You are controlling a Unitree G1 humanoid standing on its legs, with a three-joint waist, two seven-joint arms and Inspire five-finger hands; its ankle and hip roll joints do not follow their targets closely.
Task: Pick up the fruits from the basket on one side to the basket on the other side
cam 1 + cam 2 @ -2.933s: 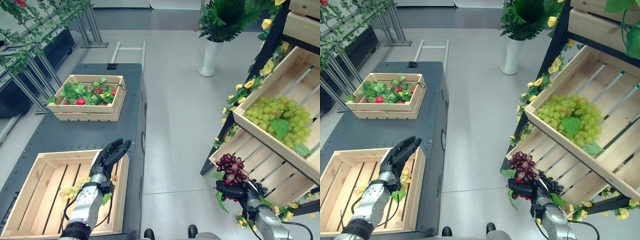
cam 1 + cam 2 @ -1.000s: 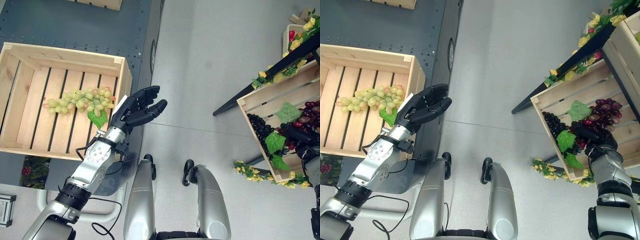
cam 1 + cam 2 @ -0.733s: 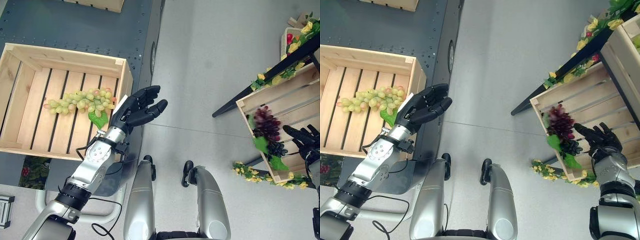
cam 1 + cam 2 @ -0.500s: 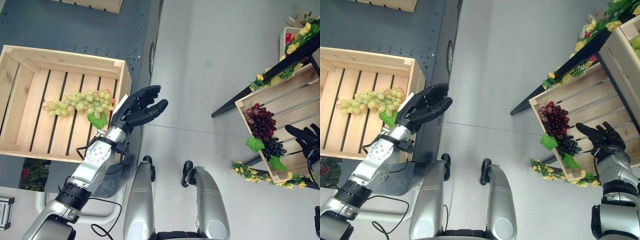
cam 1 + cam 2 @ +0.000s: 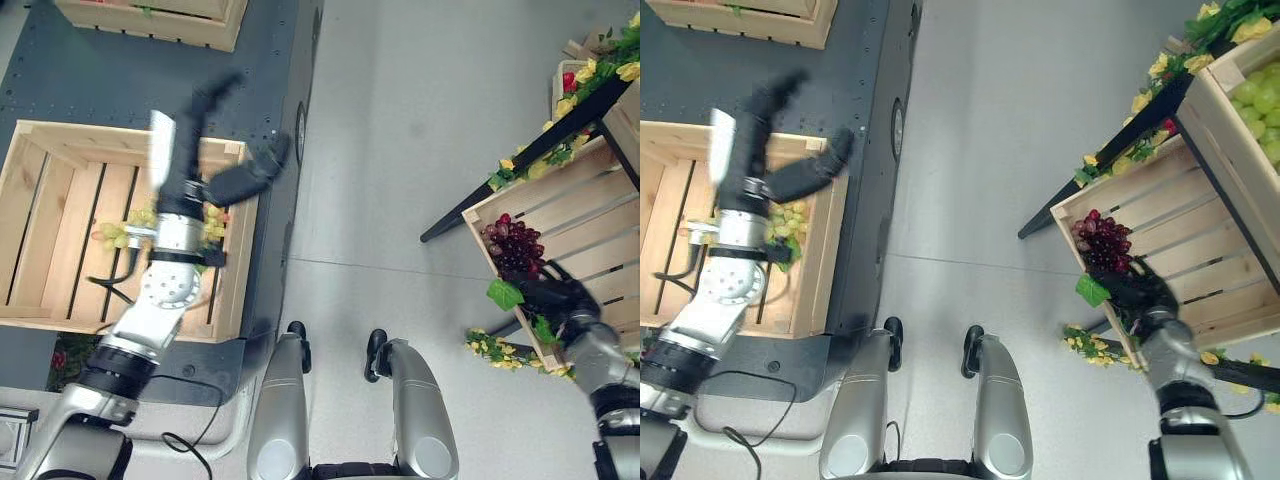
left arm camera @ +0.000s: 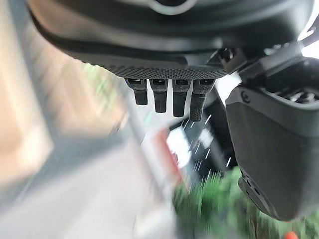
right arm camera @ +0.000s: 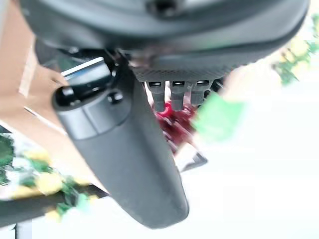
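On your left stands the dark metal table (image 5: 260, 60), and the slatted wooden crate (image 5: 45, 215) sits on it against its right edge. Inside that crate, toward its right wall, lies the bunch of green grapes (image 5: 118, 233), with the left hand (image 5: 185, 175) raised above it. A second wooden crate (image 5: 150, 18) sits farther back on the same table. Across the floor on your right, the wooden shelf crate (image 5: 590, 225) rests in the black rack (image 5: 520, 160). The bunch of dark red grapes (image 5: 515, 245) lies at that crate's left end, the right hand (image 5: 560, 297) just beside it.
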